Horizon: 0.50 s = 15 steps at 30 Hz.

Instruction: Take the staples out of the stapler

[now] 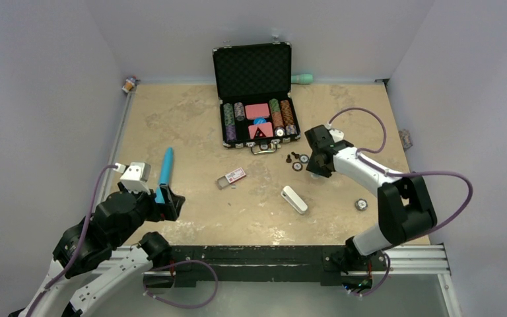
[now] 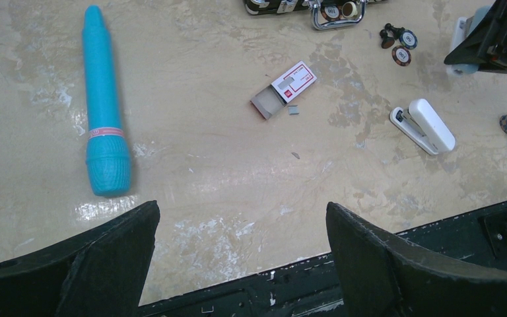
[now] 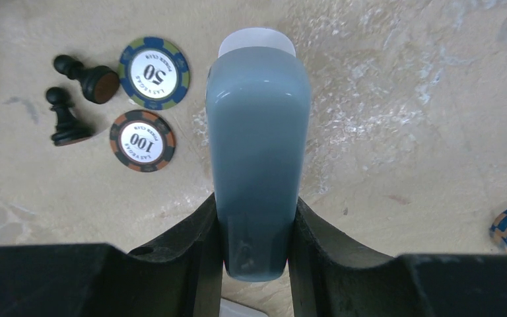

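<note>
A white stapler [image 1: 294, 199] lies closed on the table near the front middle; it also shows in the left wrist view [image 2: 424, 125]. A small open staple box [image 1: 231, 177] lies left of it, with a short strip of staples [image 2: 294, 110] beside the box [image 2: 284, 89]. My right gripper [image 1: 317, 168] is down at the table at centre right. In the right wrist view it [image 3: 256, 205] is shut on a grey-blue stapler [image 3: 256, 132] with a white base. My left gripper [image 2: 241, 211] is open and empty, raised over the front left edge [image 1: 171, 205].
An open black poker chip case [image 1: 254, 92] stands at the back. A blue pen-shaped object [image 2: 105, 112] lies at the left. Two chips [image 3: 142, 140] and two black pawns [image 3: 66, 119] lie left of the right gripper. A small stack of chips lies at the front right.
</note>
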{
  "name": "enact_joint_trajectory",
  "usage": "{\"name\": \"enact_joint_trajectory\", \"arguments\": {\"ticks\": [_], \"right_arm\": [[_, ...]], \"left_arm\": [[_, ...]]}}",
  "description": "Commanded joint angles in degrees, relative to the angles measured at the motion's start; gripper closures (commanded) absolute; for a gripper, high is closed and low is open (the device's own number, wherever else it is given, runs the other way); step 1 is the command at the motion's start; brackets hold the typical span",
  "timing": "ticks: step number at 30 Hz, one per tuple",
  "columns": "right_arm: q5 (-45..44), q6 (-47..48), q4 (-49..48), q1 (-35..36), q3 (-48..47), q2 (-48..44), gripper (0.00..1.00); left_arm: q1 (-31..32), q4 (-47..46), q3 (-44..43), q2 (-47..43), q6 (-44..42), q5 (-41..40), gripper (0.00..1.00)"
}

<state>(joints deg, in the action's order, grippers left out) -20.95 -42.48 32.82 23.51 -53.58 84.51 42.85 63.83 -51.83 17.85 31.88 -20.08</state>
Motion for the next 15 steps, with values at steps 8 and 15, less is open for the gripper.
{"name": "enact_joint_trajectory", "arguments": {"ticks": [8, 15], "right_arm": [[7.83, 1.24, -5.22, -0.11, 3.53, 0.84, 0.83], [10.20, 3.64, -6.65, -0.09, 4.91, -2.94, 0.09]], "left_arm": [[-0.13, -2.36, 0.06, -0.39, -0.86, -1.04, 0.01], [-0.13, -2.47, 0.06, -0.22, -0.94, -0.93, 0.02]]}}
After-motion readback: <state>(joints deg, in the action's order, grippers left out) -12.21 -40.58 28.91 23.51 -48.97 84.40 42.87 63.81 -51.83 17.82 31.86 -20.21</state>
